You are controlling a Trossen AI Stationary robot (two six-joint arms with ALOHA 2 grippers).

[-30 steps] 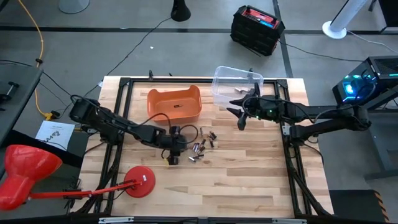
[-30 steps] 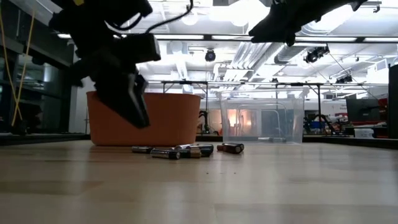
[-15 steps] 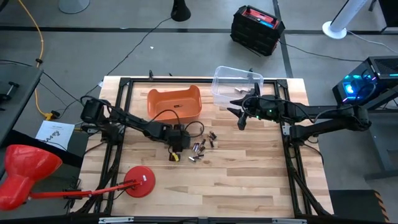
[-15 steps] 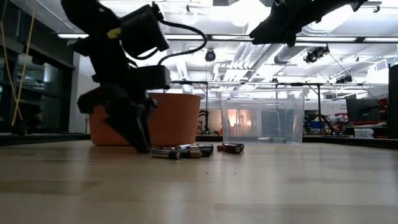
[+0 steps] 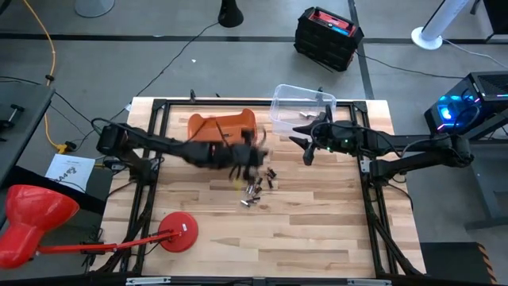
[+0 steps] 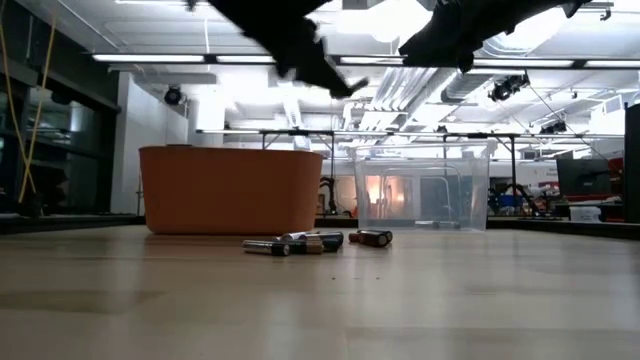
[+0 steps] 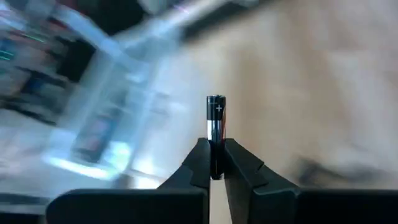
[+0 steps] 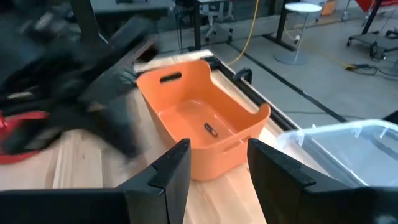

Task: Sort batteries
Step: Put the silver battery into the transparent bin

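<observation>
Up it comes: the left gripper [image 7: 211,163], down among the loose batteries [image 5: 255,191] on the pale wooden table [image 5: 317,230] half a second ago, has clamped its dark fingers on one slim silver-and-black cell [image 7: 215,127] and is now swinging high beside the orange plastic tub [image 5: 216,127]. One cell is off the pile, and it looks headed for that tub or the clear plastic bin [image 5: 298,105]. The right gripper [image 5: 306,151] hovers near the clear bin, jaws spread and empty.
</observation>
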